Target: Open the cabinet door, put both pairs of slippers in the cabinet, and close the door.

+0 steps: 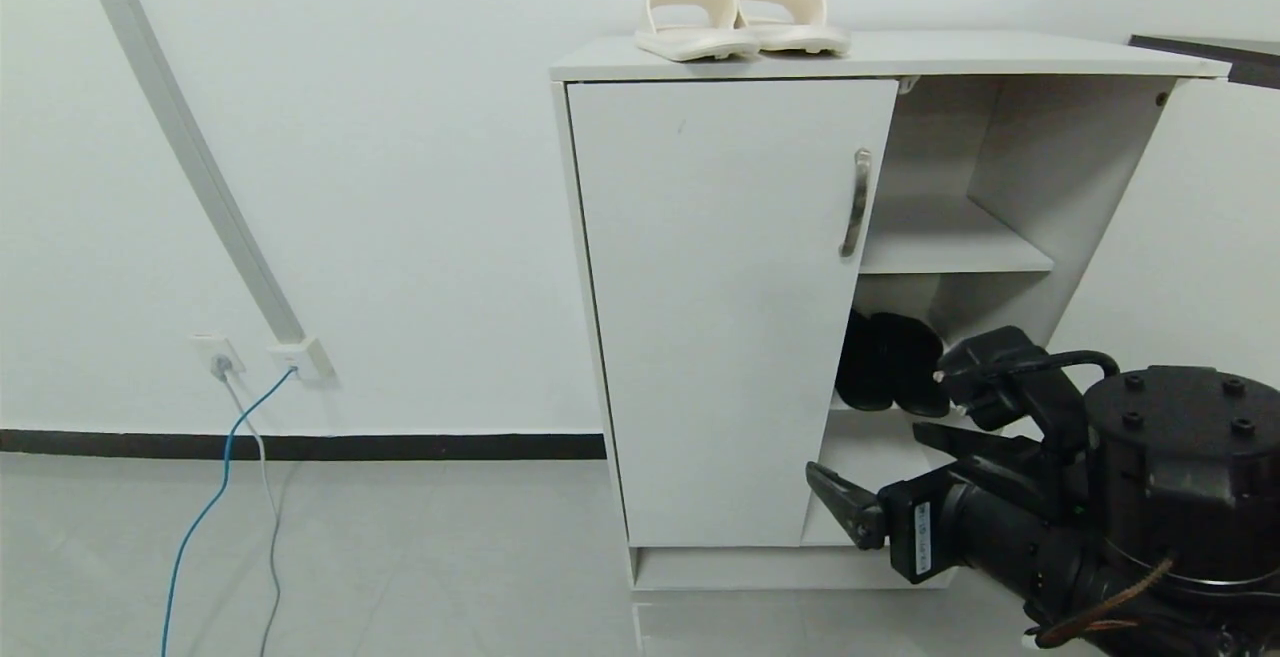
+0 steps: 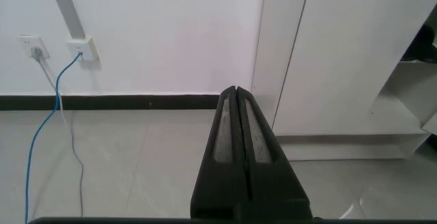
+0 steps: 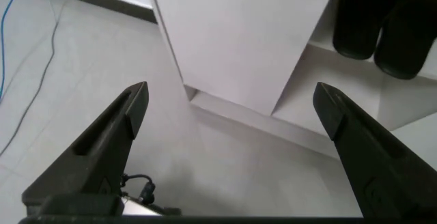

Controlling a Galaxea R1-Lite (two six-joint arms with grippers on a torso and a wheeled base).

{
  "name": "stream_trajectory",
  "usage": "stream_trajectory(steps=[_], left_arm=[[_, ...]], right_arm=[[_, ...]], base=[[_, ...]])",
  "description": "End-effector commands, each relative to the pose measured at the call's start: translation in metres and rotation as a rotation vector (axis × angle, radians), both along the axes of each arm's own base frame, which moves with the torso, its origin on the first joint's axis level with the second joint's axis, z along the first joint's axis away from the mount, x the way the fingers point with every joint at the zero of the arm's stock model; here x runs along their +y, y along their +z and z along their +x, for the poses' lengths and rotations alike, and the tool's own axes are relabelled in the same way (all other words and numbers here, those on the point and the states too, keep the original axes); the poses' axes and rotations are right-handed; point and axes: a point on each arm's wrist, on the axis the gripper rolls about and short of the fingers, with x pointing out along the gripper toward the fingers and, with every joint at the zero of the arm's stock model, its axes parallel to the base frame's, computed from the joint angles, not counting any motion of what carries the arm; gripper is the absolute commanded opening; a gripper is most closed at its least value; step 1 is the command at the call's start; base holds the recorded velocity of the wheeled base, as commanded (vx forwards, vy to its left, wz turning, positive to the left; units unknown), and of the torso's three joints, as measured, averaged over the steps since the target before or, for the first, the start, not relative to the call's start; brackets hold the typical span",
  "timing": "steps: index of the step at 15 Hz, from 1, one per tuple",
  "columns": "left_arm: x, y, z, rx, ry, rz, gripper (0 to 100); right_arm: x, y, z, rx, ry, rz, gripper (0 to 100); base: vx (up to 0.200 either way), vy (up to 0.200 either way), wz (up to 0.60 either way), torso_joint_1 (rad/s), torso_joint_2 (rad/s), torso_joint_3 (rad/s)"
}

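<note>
Showing in the head view the cream slippers [image 1: 742, 17] resting side by side on top of the white cabinet [image 1: 1000, 55], its left door [image 1: 720, 307] being shut, its right half standing open. Showing closer in the right wrist view the black slippers [image 3: 362, 16], dark and rounded, lying on the lower shelf [image 3: 321, 60] inside. Spreading the right hand [image 3: 231, 93] wide, gripping nothing, low before the cabinet. Pressing the left hand [image 2: 236, 98] fully together, empty, above the floor [image 2: 136, 162].
</note>
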Motion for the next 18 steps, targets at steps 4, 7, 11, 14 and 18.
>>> stream_trajectory(steps=[4,7,11,14,18], left_arm=[[0.0,0.0,0.0,0.0,-0.002,0.002,0],[0.0,0.0,0.0,0.002,-0.002,0.005,0],[0.0,0.0,0.0,0.002,-0.002,0.005,0],[0.0,0.0,0.0,0.002,-0.002,0.007,0],[0.0,0.0,0.0,0.002,-0.002,0.007,0]], right_arm=[[0.001,0.0,0.0,-0.002,0.003,-0.005,100],[0.002,0.0,0.001,-0.002,0.01,-0.001,100],[0.004,-0.007,0.002,0.03,0.051,-0.011,100],[0.007,-0.027,0.004,0.083,0.053,-0.065,100],[0.011,-0.029,0.008,0.088,0.08,-0.056,100]], base=[[0.0,0.0,0.0,0.0,0.0,0.0],[0.0,0.0,0.0,0.0,0.0,0.0],[0.0,0.0,0.0,-0.001,-0.1,-0.109],[0.0,0.0,0.0,0.033,-0.29,-0.364],[0.0,0.0,0.0,0.063,-0.49,-0.366]])
